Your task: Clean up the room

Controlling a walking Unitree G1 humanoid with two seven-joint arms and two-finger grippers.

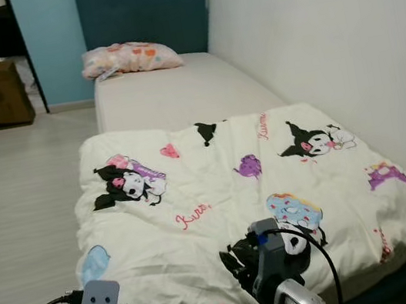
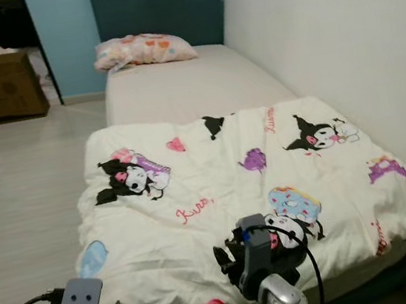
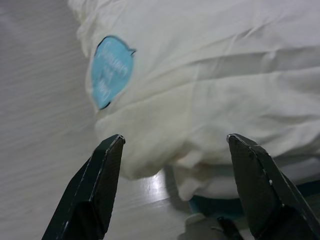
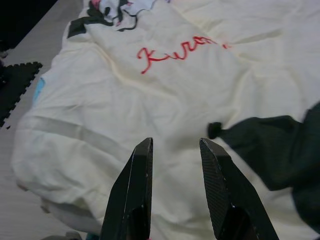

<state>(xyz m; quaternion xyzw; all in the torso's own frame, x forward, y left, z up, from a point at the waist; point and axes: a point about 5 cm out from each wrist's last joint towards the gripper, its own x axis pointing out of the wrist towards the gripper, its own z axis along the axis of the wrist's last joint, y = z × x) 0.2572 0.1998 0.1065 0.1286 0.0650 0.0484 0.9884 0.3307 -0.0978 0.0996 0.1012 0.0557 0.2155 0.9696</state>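
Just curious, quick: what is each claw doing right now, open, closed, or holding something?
Left claw: open wide, holding nothing, at the blanket's corner.
Right claw: open, narrower gap, holding nothing, over the blanket.

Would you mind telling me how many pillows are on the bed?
1: the pillow lies at the head of the bed, against the headboard. None seems hidden.
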